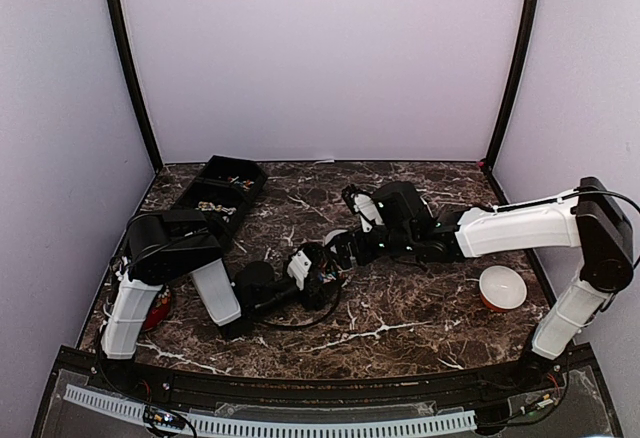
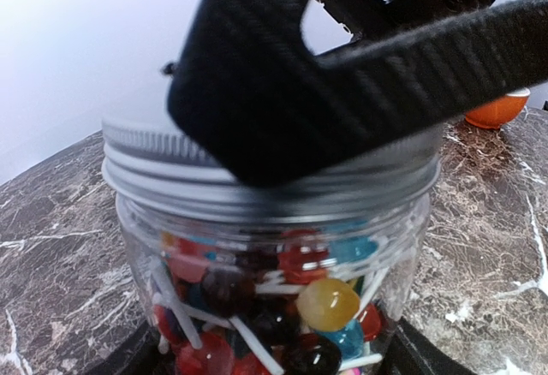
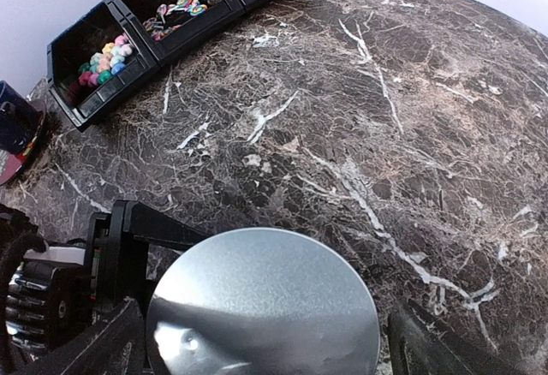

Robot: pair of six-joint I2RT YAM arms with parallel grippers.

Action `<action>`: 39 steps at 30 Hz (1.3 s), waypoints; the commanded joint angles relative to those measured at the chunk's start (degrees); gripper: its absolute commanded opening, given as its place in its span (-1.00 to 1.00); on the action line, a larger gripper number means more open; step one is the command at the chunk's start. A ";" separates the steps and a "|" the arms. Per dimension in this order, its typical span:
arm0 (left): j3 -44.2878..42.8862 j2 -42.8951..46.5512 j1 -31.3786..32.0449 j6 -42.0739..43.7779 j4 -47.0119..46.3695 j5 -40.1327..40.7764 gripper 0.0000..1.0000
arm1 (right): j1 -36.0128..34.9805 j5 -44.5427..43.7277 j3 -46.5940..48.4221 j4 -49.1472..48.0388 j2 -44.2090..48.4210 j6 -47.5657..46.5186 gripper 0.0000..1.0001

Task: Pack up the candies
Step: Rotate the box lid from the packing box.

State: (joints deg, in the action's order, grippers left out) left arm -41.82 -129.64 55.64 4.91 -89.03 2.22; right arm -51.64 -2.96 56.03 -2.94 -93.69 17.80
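Right wrist: lid [image 3: 261,302] sitting directly under right gripper [image 3: 265,345], jaws gaping wide
Left gripper [image 2: 274,360]: I'm clamping jar [image 2: 274,221] of candies [image 2: 325,302]

Table [image 1: 400,318]: we see dark marble with white veins.
Bins [image 1: 247,194]: we see a black row, back left, set diagonally.
Bowl [image 1: 502,287]: white inside, orange outside, on our right.

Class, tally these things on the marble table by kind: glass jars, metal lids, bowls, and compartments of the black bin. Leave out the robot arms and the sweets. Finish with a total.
glass jar: 1
metal lid: 1
bowl: 1
black bin compartments: 3
Total: 6
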 commanded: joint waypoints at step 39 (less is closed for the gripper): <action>0.98 4.38 -1.03 -5.29 -10.72 -22.25 0.48 | 5.32 15.98 0.00 25.46 20.10 -37.34 0.95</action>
State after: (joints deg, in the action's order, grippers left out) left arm -40.32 -129.47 54.70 2.66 -89.93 -9.78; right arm -46.70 5.41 53.39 11.22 -75.26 -4.08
